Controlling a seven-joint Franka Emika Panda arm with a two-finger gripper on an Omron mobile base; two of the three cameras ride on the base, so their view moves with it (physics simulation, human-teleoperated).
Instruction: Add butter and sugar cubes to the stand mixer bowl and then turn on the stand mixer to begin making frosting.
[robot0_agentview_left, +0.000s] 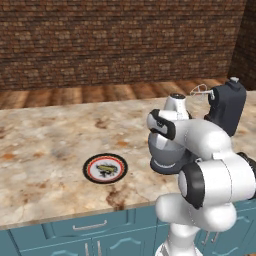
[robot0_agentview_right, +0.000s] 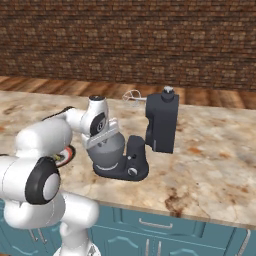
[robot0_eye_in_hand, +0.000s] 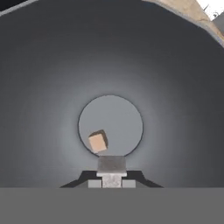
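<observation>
1. A small tan cube (robot0_eye_in_hand: 97, 142) is seen lying on the flat bottom of the stand mixer bowl (robot0_eye_in_hand: 52, 87), at about seven o'clock of the bowl's floor in the hand view; whether it is butter or sugar cannot be told.
2. The pincer (robot0_eye_in_hand: 111, 173) is held above the bowl, closed on a small greyish-white block.
3. The bowl (robot0_agentview_left: 165, 150) is largely hidden by the arm in the left base view.
4. The stand mixer (robot0_agentview_right: 161, 122) is seen with its head tilted back.
5. The plate (robot0_agentview_left: 105, 168) lies on the counter (robot0_agentview_left: 45, 150), at nine o'clock from the bowl.
</observation>
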